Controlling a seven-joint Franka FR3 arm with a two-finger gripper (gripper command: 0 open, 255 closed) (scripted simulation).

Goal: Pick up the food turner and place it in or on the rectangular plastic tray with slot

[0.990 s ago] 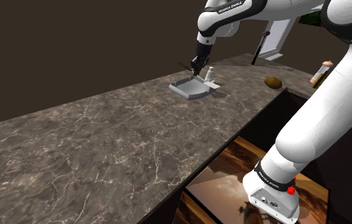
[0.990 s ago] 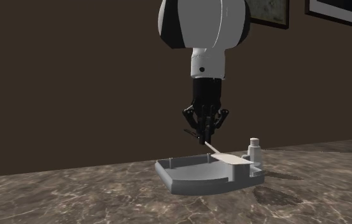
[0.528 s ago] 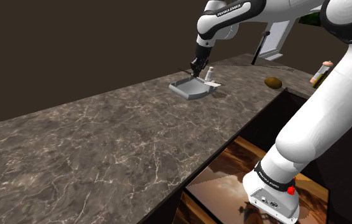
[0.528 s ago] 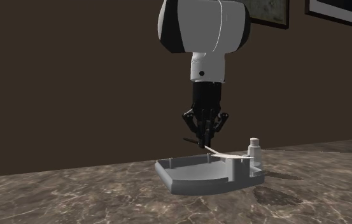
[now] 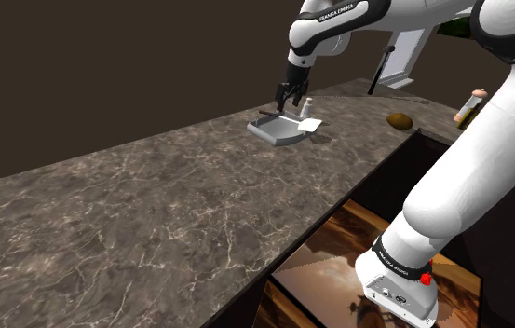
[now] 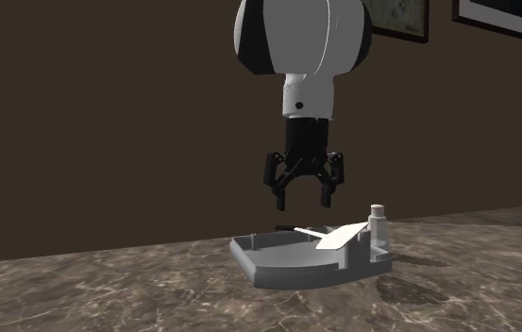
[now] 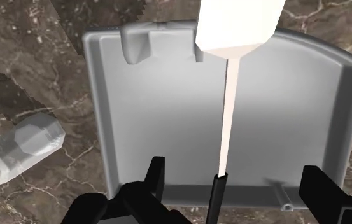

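Dark stony counter [image 5: 153,205], biggest of all. Grey tray [image 6: 287,269] sitting on it. White food turner [image 6: 339,235] lying in the tray, with its flat end propped on the rim toward 3 o'clock in the second exterior view and its black handle toward 9. Black claw [image 6: 303,200] hanging just above at 12, fingers wide apart, touching nothing. Small pale bottle [image 6: 377,226] just beside the tray at 3 o'clock.

Food turner [image 7: 228,102]: blade and handle tip beyond wrist-view edges.
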